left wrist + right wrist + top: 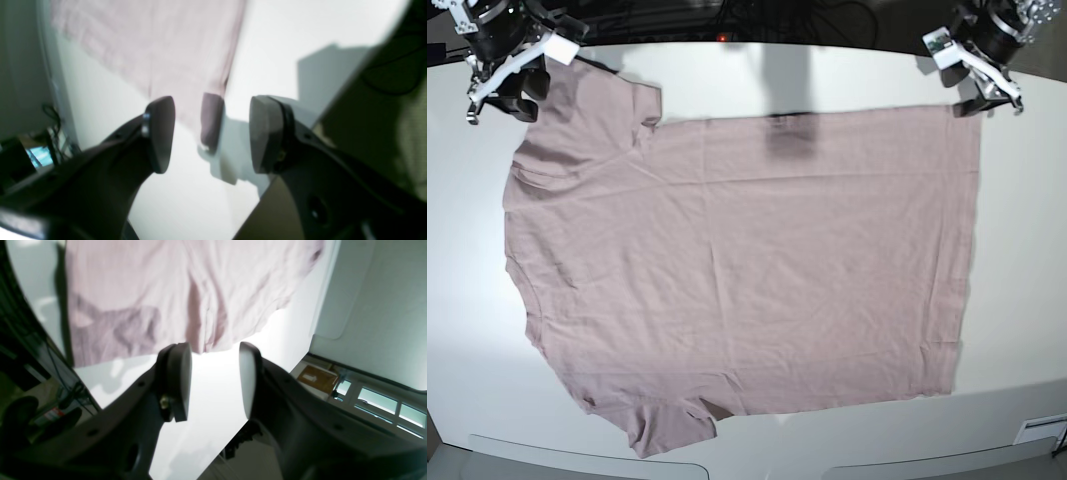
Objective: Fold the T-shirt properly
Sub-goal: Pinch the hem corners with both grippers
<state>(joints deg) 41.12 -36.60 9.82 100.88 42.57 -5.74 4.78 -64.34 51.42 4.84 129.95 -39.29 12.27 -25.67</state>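
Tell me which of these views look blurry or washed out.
Left wrist view: the T-shirt is smeared and soft, the table blown out white. Right wrist view: sharper, table glaring. Base view: crisp, evenly lit, with a dark shadow patch on the shirt's far edge.

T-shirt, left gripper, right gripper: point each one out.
T-shirt (747, 270), base view, middle of the spread body.
left gripper (211, 133), left wrist view, midway between the open fingertips.
right gripper (215, 380), right wrist view, midway between the open fingertips.

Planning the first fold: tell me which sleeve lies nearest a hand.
The upper sleeve, at the T-shirt's top-left corner beside the right hand; the other sleeve lies at the bottom edge, far from both.
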